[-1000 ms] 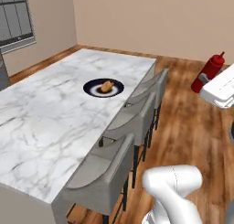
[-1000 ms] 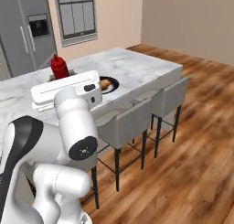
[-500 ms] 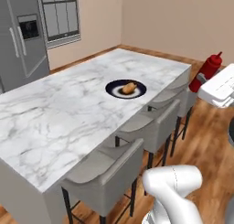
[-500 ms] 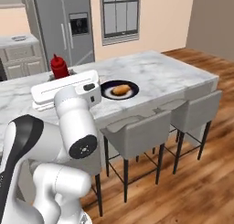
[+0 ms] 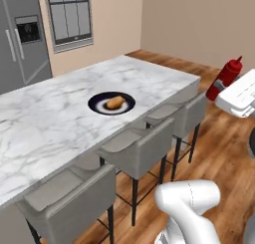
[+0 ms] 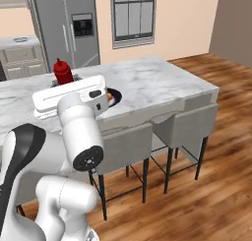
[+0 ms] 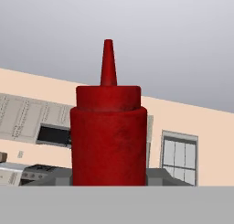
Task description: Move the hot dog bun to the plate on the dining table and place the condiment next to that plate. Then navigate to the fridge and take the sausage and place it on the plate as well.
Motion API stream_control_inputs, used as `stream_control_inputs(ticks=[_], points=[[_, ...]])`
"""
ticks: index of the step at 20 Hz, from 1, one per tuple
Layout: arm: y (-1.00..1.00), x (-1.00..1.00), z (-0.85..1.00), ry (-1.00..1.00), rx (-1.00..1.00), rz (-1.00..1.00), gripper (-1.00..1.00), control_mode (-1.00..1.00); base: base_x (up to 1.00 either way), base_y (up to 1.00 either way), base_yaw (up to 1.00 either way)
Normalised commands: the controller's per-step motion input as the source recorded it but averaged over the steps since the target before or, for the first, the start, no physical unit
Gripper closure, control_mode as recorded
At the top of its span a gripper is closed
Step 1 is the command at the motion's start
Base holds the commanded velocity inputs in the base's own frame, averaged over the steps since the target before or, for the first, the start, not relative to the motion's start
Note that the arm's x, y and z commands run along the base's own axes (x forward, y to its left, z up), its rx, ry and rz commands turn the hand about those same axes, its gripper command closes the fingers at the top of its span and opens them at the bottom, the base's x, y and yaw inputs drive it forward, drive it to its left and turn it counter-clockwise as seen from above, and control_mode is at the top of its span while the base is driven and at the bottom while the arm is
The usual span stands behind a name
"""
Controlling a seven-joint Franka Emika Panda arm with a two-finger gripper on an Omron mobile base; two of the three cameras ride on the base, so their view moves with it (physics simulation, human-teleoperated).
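Note:
The condiment (image 5: 225, 77) is a red bottle with a narrow tip, tilted in my gripper (image 5: 218, 90), which is shut on its lower part and holds it in the air on the dining table's (image 5: 45, 126) near side. In the right base view, the condiment (image 6: 62, 71) stands above my white hand, gripper (image 6: 64, 81) at its base. The hand view looks up the condiment (image 7: 109, 136) from close. The hot dog bun (image 5: 115, 102) lies on the dark plate (image 5: 96, 107) at mid-table. My hand partly hides the plate (image 6: 116, 96). The fridge (image 5: 17, 39) stands behind the table, doors closed.
Three grey chairs (image 5: 141, 147) are tucked along the table's near side, over wood floor (image 5: 224, 153). A window (image 5: 69, 15) sits in the back wall beside the fridge (image 6: 74, 31). Beige cabinets with a small dish (image 6: 20, 40) on top stand left of the fridge.
The whole picture has swung as the base drove: the table now lies more side-on, with fridge and window in view. The condiment stays held in the gripper. The bun rests on the plate.

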Motion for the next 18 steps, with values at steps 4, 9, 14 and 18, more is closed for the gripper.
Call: stream_control_inputs(ticks=[4,9,14,18], points=[[0.0,0.0,0.0,0.0,0.0,0.0,1.0,1.0,0.63,-0.77,0.4],[0.0,0.0,0.0,0.0,0.0,0.0,1.0,1.0,0.68,-0.65,0.47],[0.0,0.0,0.0,0.0,0.0,0.0,1.0,1.0,0.8,-0.43,0.61],[0.0,0.0,0.0,0.0,0.0,0.0,1.0,1.0,0.81,-0.4,0.64]])
